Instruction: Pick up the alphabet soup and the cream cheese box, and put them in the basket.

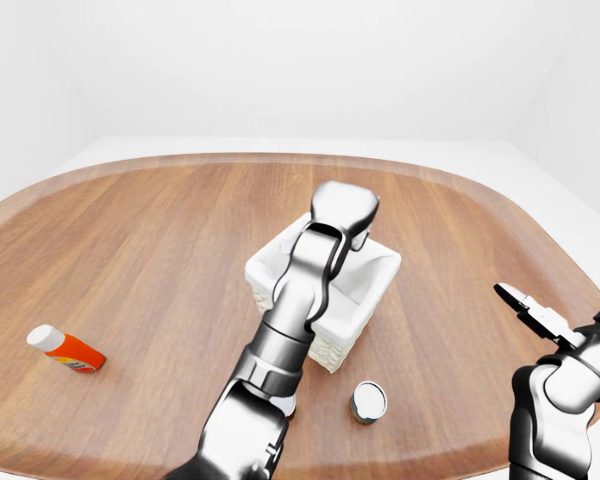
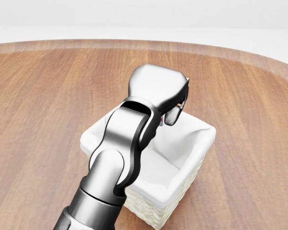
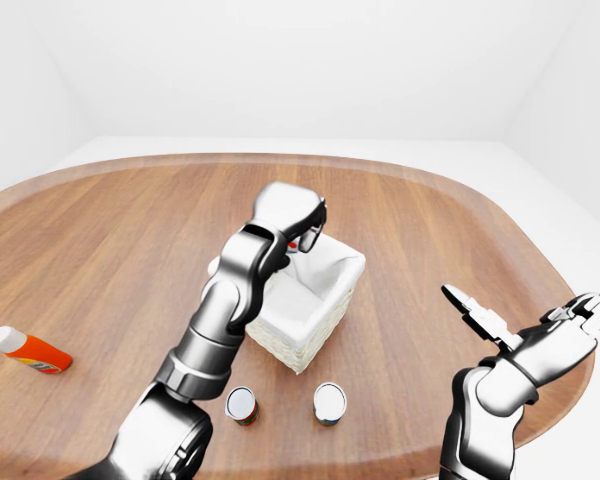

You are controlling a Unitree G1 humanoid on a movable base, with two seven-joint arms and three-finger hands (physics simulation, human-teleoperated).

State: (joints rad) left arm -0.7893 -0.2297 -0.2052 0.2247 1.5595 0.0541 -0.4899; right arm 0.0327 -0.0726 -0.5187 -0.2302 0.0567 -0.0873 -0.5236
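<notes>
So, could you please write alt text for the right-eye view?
The robot's left hand hovers over a white-lined wicker basket on a round wooden table. Two cans stand below it, an orange bottle lies at left.

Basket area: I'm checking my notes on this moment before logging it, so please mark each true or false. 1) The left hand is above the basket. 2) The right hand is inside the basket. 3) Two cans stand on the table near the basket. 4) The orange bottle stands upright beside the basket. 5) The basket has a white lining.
1) True: the left hand is over the basket.
2) False: the right hand hangs in the air, apart from the basket, at the right of the right-eye view.
3) True: one can and a second can stand below the basket in the right-eye view.
4) False: the orange bottle lies on its side far to the left.
5) True: the lining is white.
</notes>
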